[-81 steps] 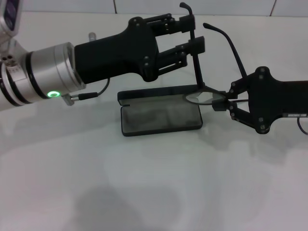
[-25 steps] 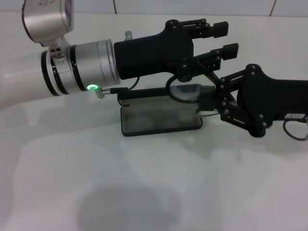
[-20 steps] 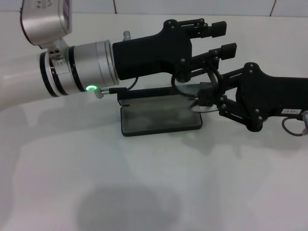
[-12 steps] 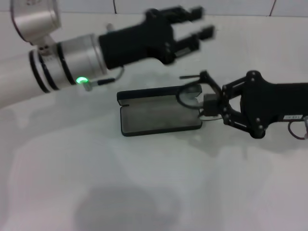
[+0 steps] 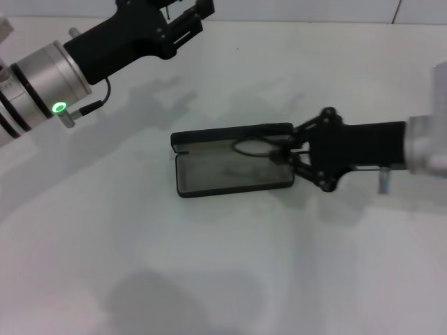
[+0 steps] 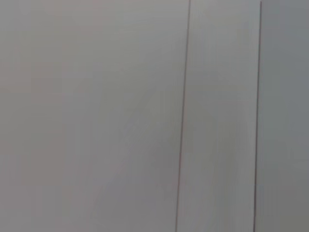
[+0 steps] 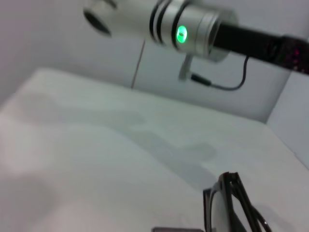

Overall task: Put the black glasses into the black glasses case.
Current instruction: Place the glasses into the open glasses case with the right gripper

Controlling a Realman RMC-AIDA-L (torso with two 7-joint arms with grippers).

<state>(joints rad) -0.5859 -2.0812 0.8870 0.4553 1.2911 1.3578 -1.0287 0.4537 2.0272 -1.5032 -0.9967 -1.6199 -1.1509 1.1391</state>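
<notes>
The black glasses case (image 5: 230,173) lies open in the middle of the white table, grey lining up, with its lid (image 5: 230,132) standing along the far side. My right gripper (image 5: 283,155) reaches in from the right and is shut on the black glasses (image 5: 253,147). They are folded and held low over the right end of the case. The right wrist view shows the glasses (image 7: 231,205) close up. My left gripper (image 5: 201,17) is open and empty, high at the far left, well away from the case.
The white table (image 5: 209,265) spreads around the case, with a tiled wall behind it. The left arm's silver wrist with its green light (image 5: 59,108) hangs over the table's left side and also shows in the right wrist view (image 7: 181,33). The left wrist view shows only wall.
My left gripper has drawn back to the left. My right gripper has brought the folded glasses down to the case's right end.
</notes>
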